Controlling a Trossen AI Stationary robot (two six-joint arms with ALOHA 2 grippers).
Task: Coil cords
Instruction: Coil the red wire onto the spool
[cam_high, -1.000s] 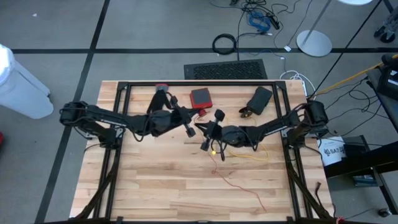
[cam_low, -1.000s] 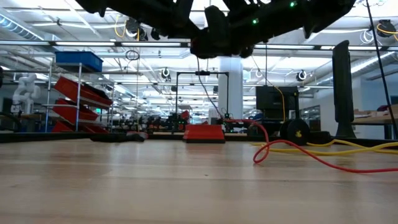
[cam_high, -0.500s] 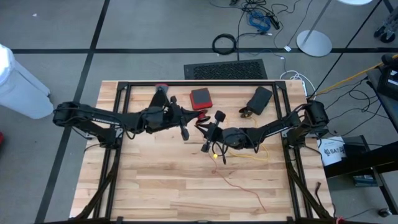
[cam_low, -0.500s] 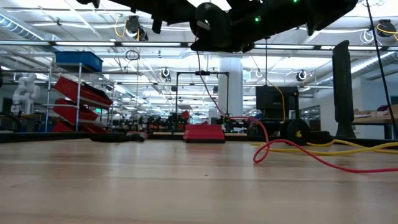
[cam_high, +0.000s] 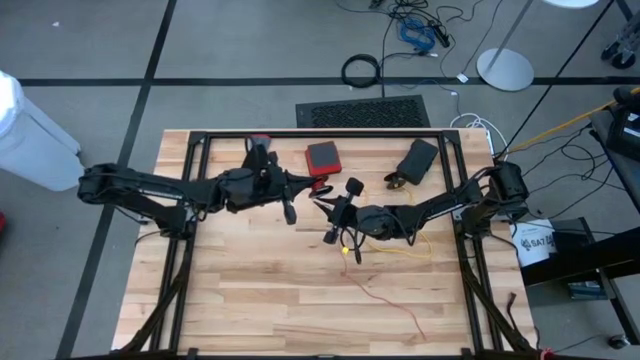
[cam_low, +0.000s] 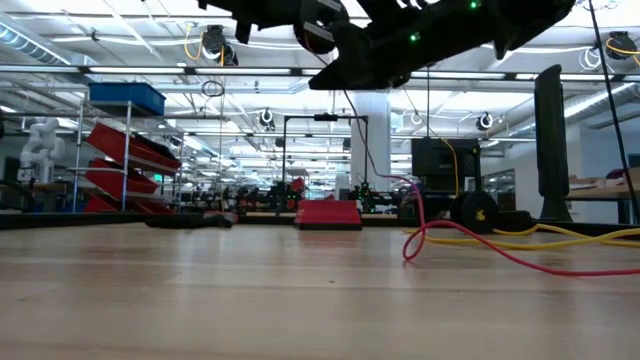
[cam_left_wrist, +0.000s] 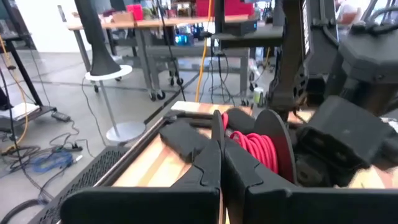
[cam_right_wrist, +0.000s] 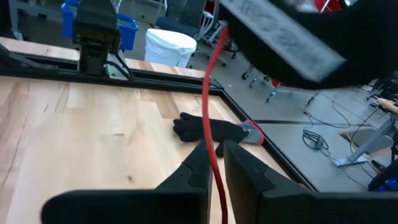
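Red box (cam_high: 322, 157), black glove (cam_high: 259, 150) beside raised arms.

Robotics lab, red bins (cam_low: 125, 150), workbenches (cam_left_wrist: 155, 28)

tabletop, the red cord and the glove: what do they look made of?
Tabletop: wood, butcher-block style; pale glued strips with visible grain, low sheen.
Red cord: looks like smooth plastic- or rubber-jacketed wire; thin, even colour, bends freely and runs between the right gripper fingers.
Glove: black knit or coated fabric, matte, limp on the table, red-trimmed cuff; exact fabric unclear.
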